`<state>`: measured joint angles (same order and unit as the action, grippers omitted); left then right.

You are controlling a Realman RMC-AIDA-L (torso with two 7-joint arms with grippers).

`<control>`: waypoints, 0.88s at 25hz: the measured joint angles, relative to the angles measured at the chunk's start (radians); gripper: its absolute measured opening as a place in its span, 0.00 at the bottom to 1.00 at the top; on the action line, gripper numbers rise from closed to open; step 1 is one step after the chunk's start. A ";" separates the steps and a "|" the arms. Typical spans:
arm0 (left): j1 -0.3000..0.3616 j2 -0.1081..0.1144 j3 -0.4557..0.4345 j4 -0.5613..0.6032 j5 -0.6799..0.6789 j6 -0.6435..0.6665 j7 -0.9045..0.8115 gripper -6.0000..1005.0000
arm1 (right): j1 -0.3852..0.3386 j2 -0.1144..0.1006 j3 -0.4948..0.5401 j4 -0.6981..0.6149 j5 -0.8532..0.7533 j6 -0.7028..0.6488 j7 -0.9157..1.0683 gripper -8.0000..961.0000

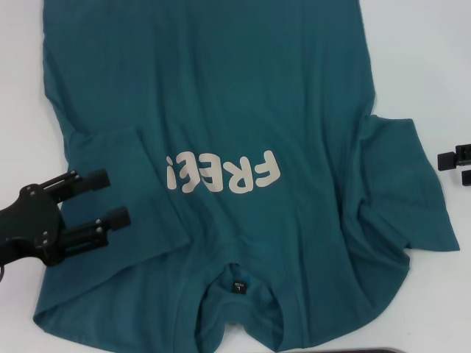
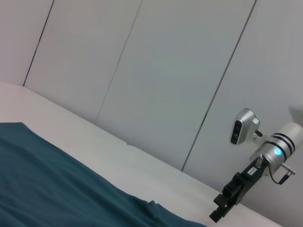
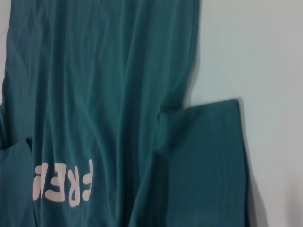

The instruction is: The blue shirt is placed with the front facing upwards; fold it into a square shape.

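left gripper [image 1: 101, 197]: fingers spread apart, pointing inward, low at left | right gripper [image 1: 456, 165]: at far right edge

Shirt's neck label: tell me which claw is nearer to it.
Left. The left claw hangs open over the folded-in sleeve, beside the neck label of the shirt. The right claw sits off the shirt at the table's right edge, farther away.

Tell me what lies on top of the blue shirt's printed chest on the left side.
The blue shirt has its left sleeve folded inward over the chest, beside the cream lettering. The open left gripper hovers at that sleeve. What the flap covers cannot be seen.
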<state>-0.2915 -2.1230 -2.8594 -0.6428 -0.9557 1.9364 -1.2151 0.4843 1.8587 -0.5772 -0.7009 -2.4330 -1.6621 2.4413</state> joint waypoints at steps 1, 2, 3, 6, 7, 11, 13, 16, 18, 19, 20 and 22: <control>0.000 0.000 0.000 0.000 0.000 -0.001 0.000 0.81 | 0.002 0.001 0.000 0.000 0.000 0.004 0.000 0.93; 0.000 0.000 0.000 0.000 0.000 -0.003 0.000 0.81 | 0.004 0.002 -0.001 0.000 0.000 0.007 0.000 0.93; 0.000 0.000 0.000 0.000 0.000 -0.003 0.000 0.81 | 0.005 0.002 -0.002 0.000 -0.001 0.009 0.000 0.93; 0.000 0.000 0.000 0.000 0.000 -0.003 0.000 0.81 | 0.011 0.004 -0.004 0.000 -0.004 0.014 0.000 0.93; 0.000 0.000 0.000 0.000 0.000 -0.004 0.000 0.81 | 0.012 0.004 -0.004 0.000 -0.005 0.015 0.000 0.93; 0.000 0.000 0.000 0.000 0.000 -0.004 0.000 0.81 | 0.016 0.012 -0.004 0.001 -0.008 0.016 0.000 0.93; 0.000 0.000 0.000 0.000 0.000 -0.004 0.000 0.81 | 0.016 0.014 -0.004 0.001 -0.009 0.018 0.001 0.93; 0.000 0.000 0.000 -0.001 -0.005 -0.005 0.000 0.81 | 0.016 0.016 -0.004 0.002 -0.011 0.026 0.001 0.93; 0.000 0.000 0.000 -0.002 -0.007 -0.005 0.000 0.81 | 0.016 0.018 -0.004 0.002 -0.016 0.032 0.001 0.93; 0.001 0.000 0.000 -0.003 -0.007 -0.005 0.000 0.81 | 0.016 0.019 -0.004 0.002 -0.018 0.035 0.001 0.93; 0.001 -0.001 -0.001 -0.003 -0.008 -0.005 0.000 0.81 | 0.016 0.021 -0.004 0.003 -0.020 0.037 0.001 0.93; 0.001 -0.001 -0.004 -0.002 -0.008 -0.005 0.000 0.81 | 0.018 0.026 -0.004 0.003 -0.021 0.043 0.001 0.93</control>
<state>-0.2902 -2.1243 -2.8633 -0.6446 -0.9639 1.9311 -1.2149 0.5019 1.8842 -0.5814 -0.6980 -2.4545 -1.6187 2.4421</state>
